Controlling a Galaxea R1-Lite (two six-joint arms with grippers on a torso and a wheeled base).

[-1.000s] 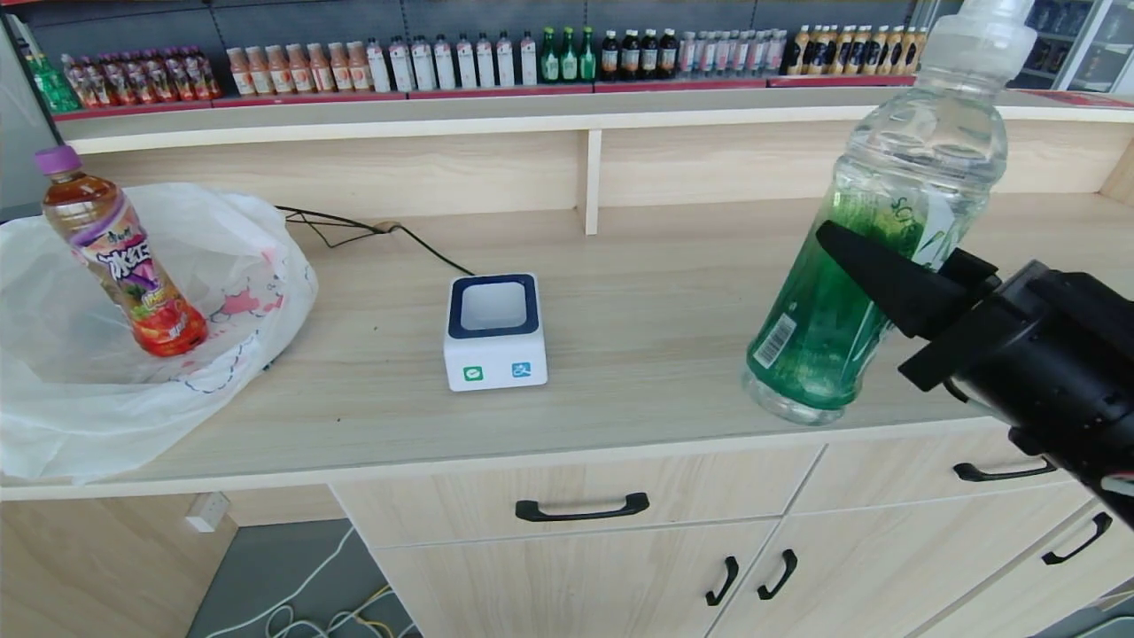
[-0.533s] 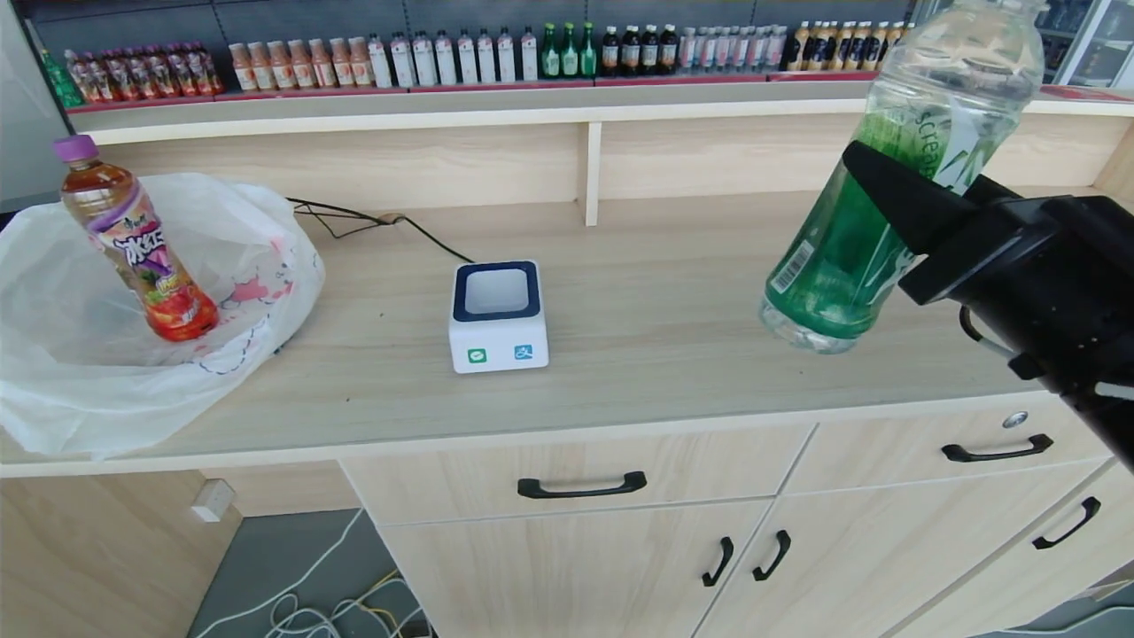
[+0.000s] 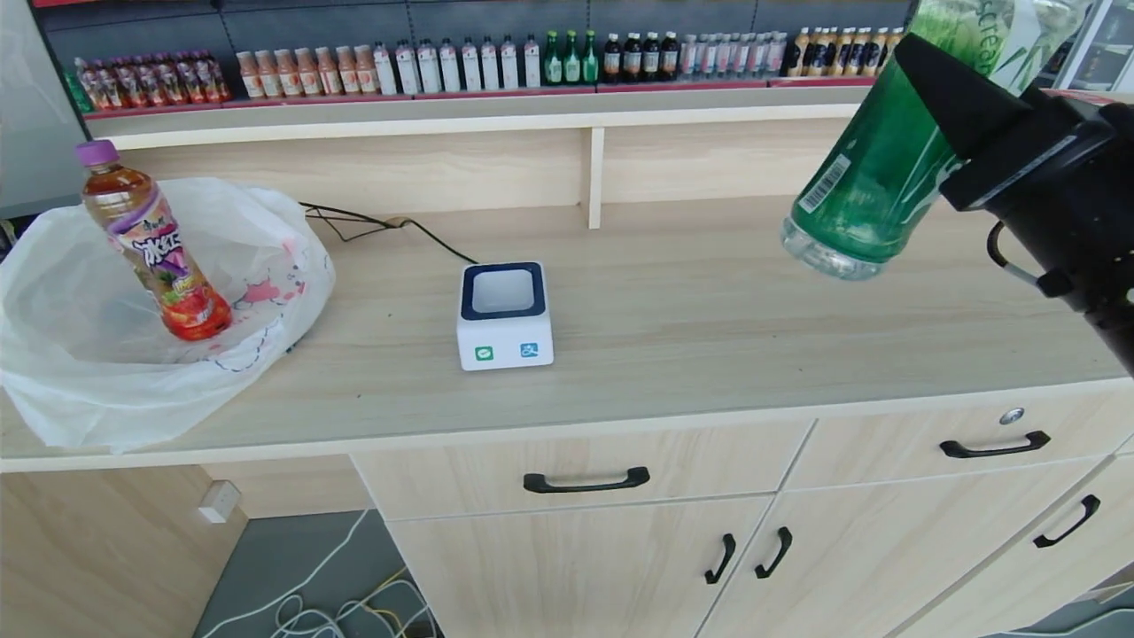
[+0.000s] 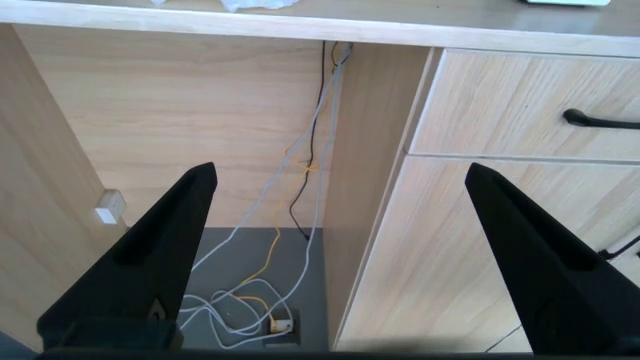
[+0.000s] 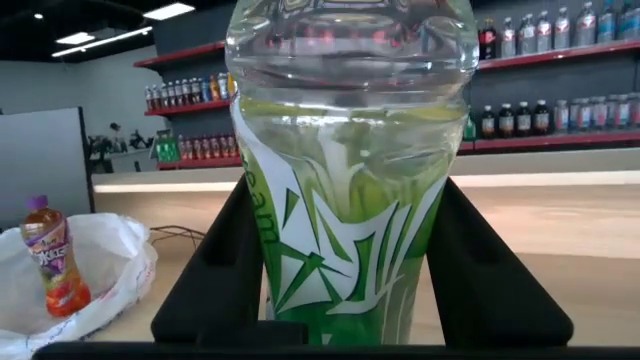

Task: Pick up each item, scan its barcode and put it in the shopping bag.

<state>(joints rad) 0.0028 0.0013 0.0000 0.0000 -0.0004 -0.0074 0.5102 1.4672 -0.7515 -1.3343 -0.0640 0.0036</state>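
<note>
Head view: we look down from above onto the surface (image 3: 673,310), at middling range.
Left wrist view: we sit low, close, facing the drawer front (image 4: 500,100).
Right wrist view: we face across the surface, the green bottle (image 5: 350,230) pressed close.
Shared: head and right wrist views both take in the shopping bag (image 3: 80,372) and the back shelf (image 3: 443,91).

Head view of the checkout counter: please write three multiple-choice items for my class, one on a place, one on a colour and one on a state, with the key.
1. The tea bottle stands: A beside the shopping bag; B in the shopping bag; C under the shopping bag.
2. Its cap is: A purple; B green; C white.
3. The right gripper is: A open and empty; B shut on the tea bottle; C shut on the green bottle.
Key: 1 B, the bag's plastic rises around the bottle's base. 2 A, the cap shows purple above the amber drink. 3 C, its fingers clamp the green bottle's sides and hold it above the counter.
</note>
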